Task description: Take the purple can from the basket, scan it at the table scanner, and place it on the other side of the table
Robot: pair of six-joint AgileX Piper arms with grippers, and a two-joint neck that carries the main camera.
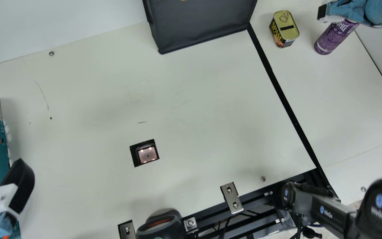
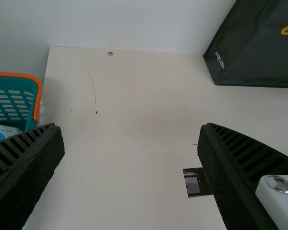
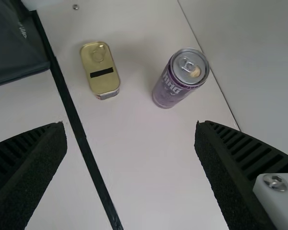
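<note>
Under the right gripper (image 1: 353, 11) in the main view, purple can (image 1: 332, 38), upper end hidden by that gripper, which the frame edge crops; gold-lidded tin (image 1: 284, 28) just beside; near the left gripper (image 1: 5, 199), also cropped, the basket (image 1: 1, 142), cut off by the edge, with the table scanner (image 1: 147, 155) farther inward. Left wrist view: fingers (image 2: 31, 167) spread, gripping nothing, one covering part of the scanner, the other part of the basket. Right wrist view: can upright beyond the fingertips (image 3: 57, 136), which are parted and empty, its far side hard to make out.
</note>
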